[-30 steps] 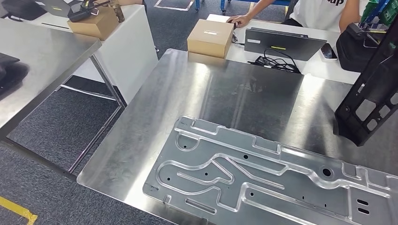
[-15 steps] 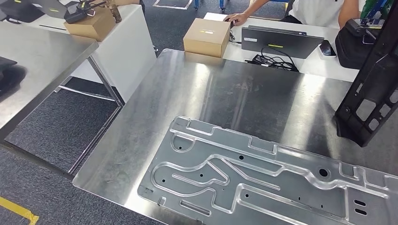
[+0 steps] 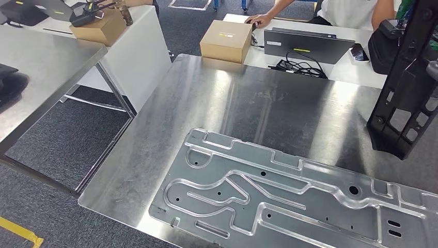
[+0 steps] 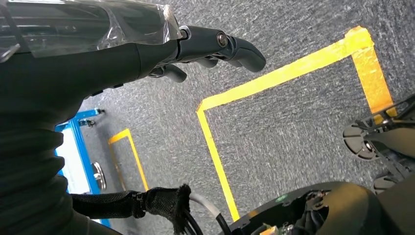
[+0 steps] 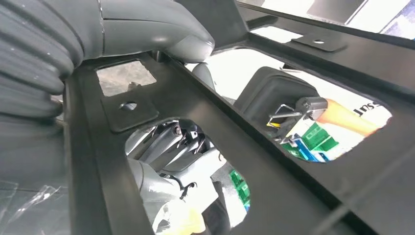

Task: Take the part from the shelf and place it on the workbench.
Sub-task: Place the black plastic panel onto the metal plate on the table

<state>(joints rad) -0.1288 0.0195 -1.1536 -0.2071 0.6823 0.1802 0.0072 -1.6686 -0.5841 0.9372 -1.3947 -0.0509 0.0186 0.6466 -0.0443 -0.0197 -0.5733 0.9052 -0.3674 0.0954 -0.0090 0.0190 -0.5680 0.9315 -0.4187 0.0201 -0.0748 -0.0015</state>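
Note:
The part is a black metal frame (image 3: 408, 93) with rectangular cut-outs. It hangs steeply tilted at the right edge of the head view, its lower end just above the steel workbench (image 3: 268, 103). My right hand (image 5: 147, 39) grips it: the thumb lies over one bar of the black frame (image 5: 230, 132), and the fingers (image 5: 166, 142) show behind it through a cut-out. My left hand (image 4: 210, 46) hangs over grey carpet with its fingers stretched out, holding nothing.
A large stamped silver panel (image 3: 289, 196) covers the near part of the workbench. Past the far edge are a cardboard box (image 3: 226, 40), a laptop (image 3: 307, 45), cables, a black bag (image 3: 385, 49) and a seated person (image 3: 356, 13). A second steel table (image 3: 46, 72) stands left across a gap.
The whole head picture has slid a little to the left, so the camera moved. The black frame now stands steeper and reaches higher at the right edge.

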